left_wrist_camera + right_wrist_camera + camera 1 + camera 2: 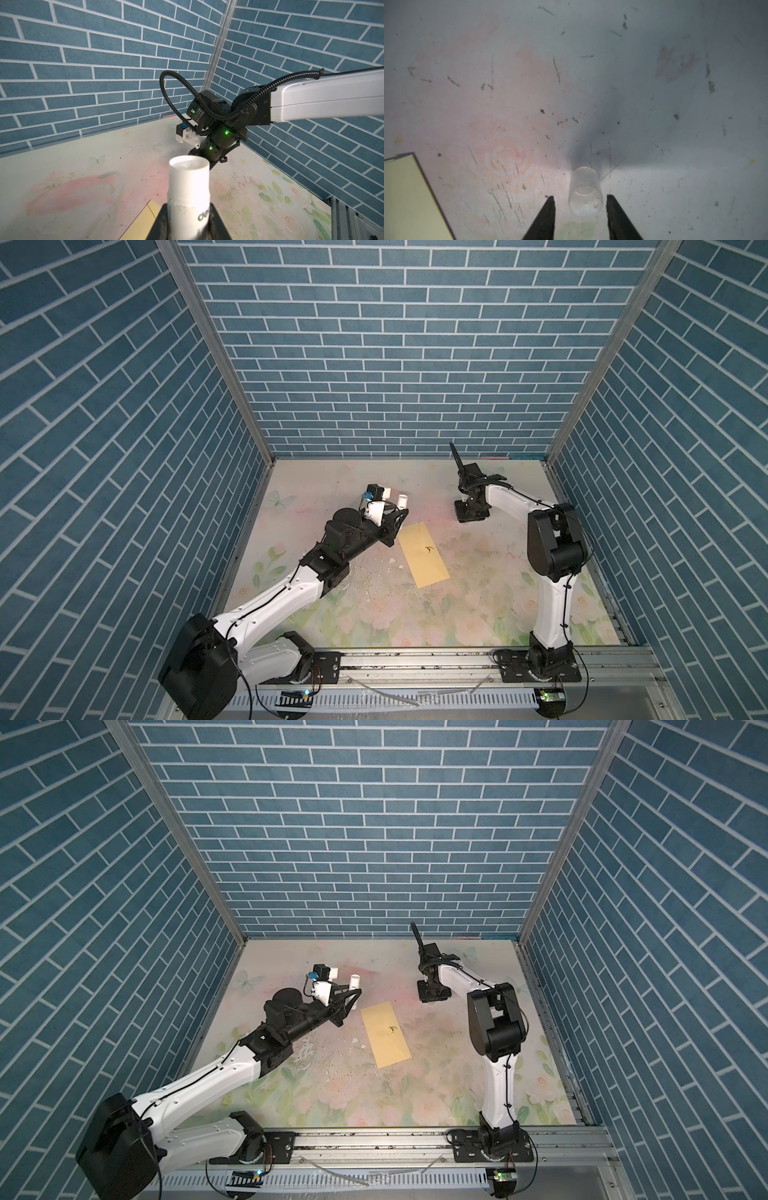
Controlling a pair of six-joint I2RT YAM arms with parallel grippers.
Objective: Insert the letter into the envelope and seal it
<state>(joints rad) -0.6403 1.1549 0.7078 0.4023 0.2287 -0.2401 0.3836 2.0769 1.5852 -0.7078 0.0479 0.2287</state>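
Scuffed floral tabletop [478, 580] under envelope [424, 553], blue brick walls [395, 364], seemingly printed

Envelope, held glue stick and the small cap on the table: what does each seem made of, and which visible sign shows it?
The envelope: paper, matte yellow-tan; it lies thin and flat with crisp edges. The glue stick: probably plastic, smooth opaque white with printed lettering. The cap: likely plastic, frosted and translucent; the table shows faintly through its wall.
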